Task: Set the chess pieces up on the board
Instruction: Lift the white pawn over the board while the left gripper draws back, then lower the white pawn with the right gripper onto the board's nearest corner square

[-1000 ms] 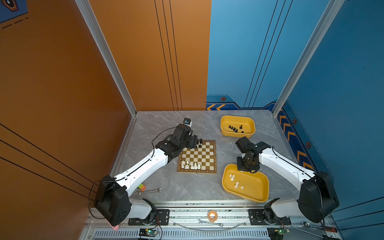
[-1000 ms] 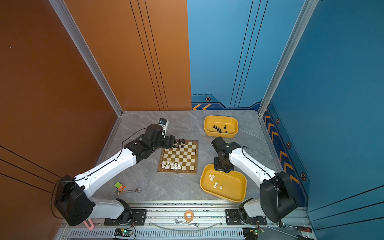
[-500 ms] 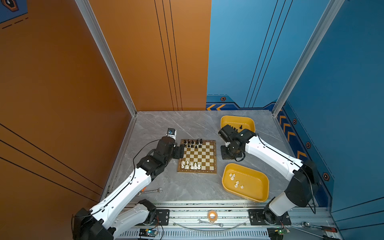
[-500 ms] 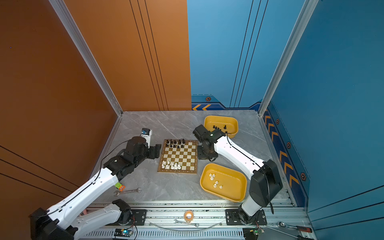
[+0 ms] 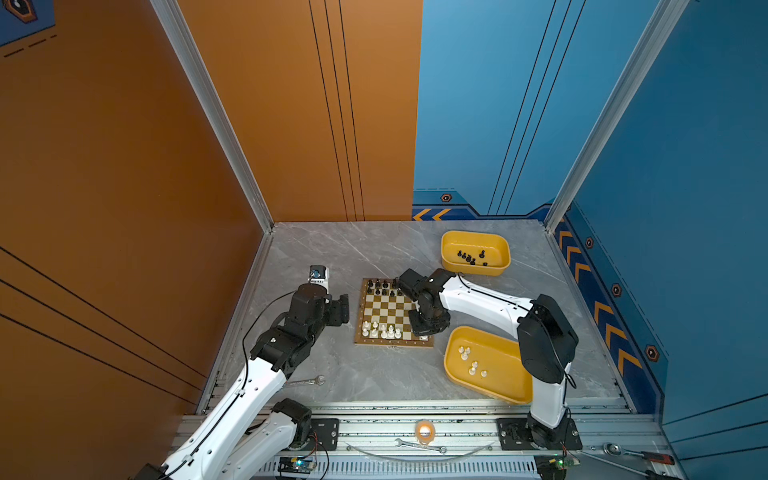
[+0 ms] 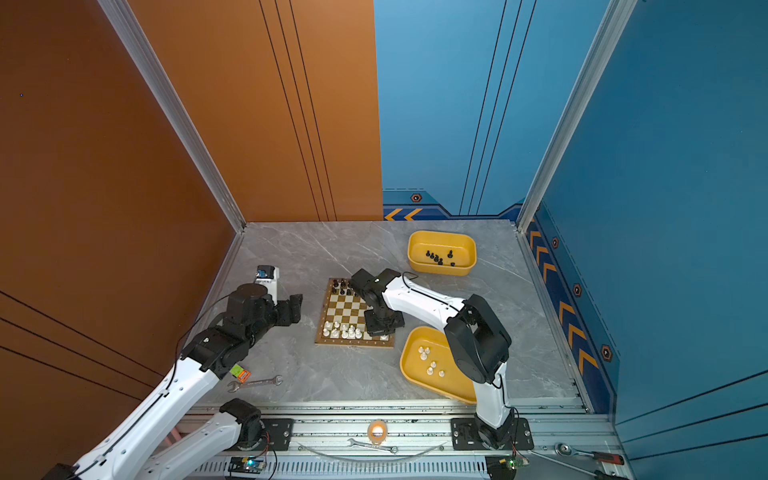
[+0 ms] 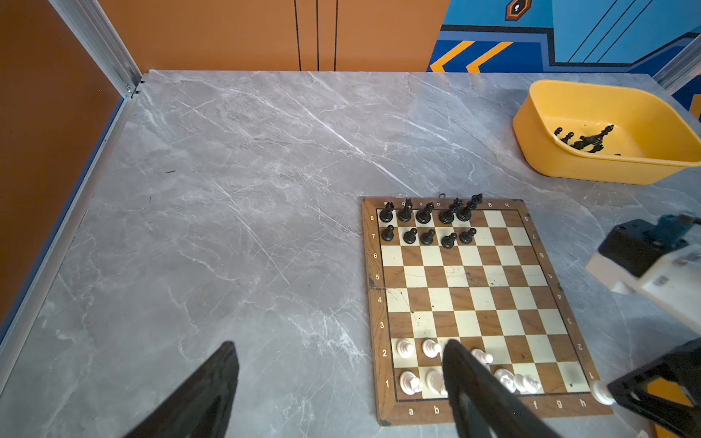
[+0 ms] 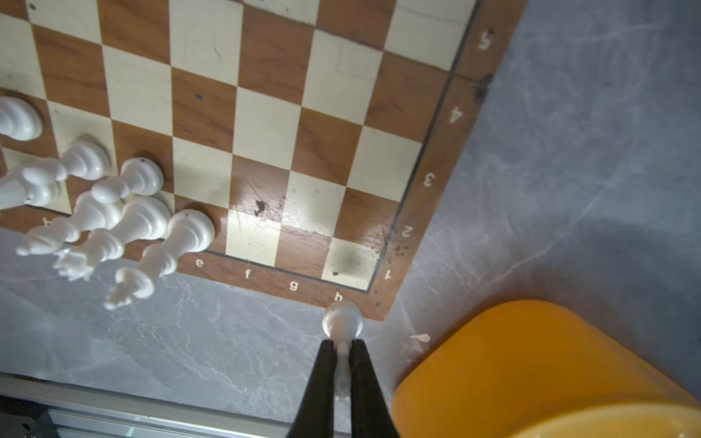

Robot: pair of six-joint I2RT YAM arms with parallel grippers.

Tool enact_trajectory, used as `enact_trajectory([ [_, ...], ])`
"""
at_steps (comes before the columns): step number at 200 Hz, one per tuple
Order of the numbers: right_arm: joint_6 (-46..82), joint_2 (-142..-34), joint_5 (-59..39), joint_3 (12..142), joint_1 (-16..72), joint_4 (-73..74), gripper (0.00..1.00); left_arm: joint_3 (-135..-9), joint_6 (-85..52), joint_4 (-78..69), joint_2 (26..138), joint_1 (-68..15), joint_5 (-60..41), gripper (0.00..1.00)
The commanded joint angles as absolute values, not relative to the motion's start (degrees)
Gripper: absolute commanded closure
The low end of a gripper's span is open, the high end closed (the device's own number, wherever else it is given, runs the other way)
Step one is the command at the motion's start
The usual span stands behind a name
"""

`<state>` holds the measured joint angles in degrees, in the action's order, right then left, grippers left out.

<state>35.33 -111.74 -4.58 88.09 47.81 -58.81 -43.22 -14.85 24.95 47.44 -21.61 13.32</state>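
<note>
Two grippers, two different jobs. Off to the left of the board [image 5: 392, 343], over bare gray tabletop [image 5: 332, 253], my left gripper [image 5: 340, 309] hangs with its fingers [image 7: 206, 390] spread wide and nothing between them. It points toward the board's left edge without touching it.

On the board, the black pieces [image 7: 428, 223] stand in two rows along the far side, filling only the left part of those rows. The white pieces [image 7: 417, 360] crowd the left part of the two near rows. The squares in the near right corner are bare.

My right gripper [image 8: 342, 347] is at that corner, clamped tight on one white piece [image 8: 342, 322]. It sits at the outer edge of the brown border by the letter h; I cannot tell whether it touches anything below.

Further right lie two yellow trays. The far tray [image 5: 476, 237] has loose black pieces [image 5: 469, 257] in it, and the near tray [image 5: 494, 388], just beside the board's corner, has a few white ones [image 5: 469, 361].
</note>
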Motion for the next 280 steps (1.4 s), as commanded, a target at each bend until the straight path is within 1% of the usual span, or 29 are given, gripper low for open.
enact_trajectory([
  [1,37.07,-112.95,-5.82,90.35,48.76,-58.45,1.00,-42.45,-14.24,27.12,46.50,-19.57,9.88,0.15],
  [56,38.37,-115.72,-5.93,92.13,49.42,-58.27,1.00,-41.82,-14.15,26.04,46.27,-16.07,6.15,0.15],
  [101,38.64,-117.42,-5.15,93.04,49.17,-58.62,1.00,-41.92,-13.67,25.66,46.58,-14.60,4.93,0.15],
  [224,37.61,-117.77,-3.08,93.16,47.89,-60.00,1.00,-41.55,-13.97,25.14,46.49,-13.49,4.18,0.15],
  [246,37.44,-117.77,-3.37,93.17,47.74,-60.01,0.95,-41.61,-13.97,25.18,46.49,-13.34,3.97,0.15],
  [280,37.09,-117.65,-4.12,93.16,47.78,-60.12,0.90,-41.57,-13.97,25.40,46.49,-13.21,3.82,0.15],
])
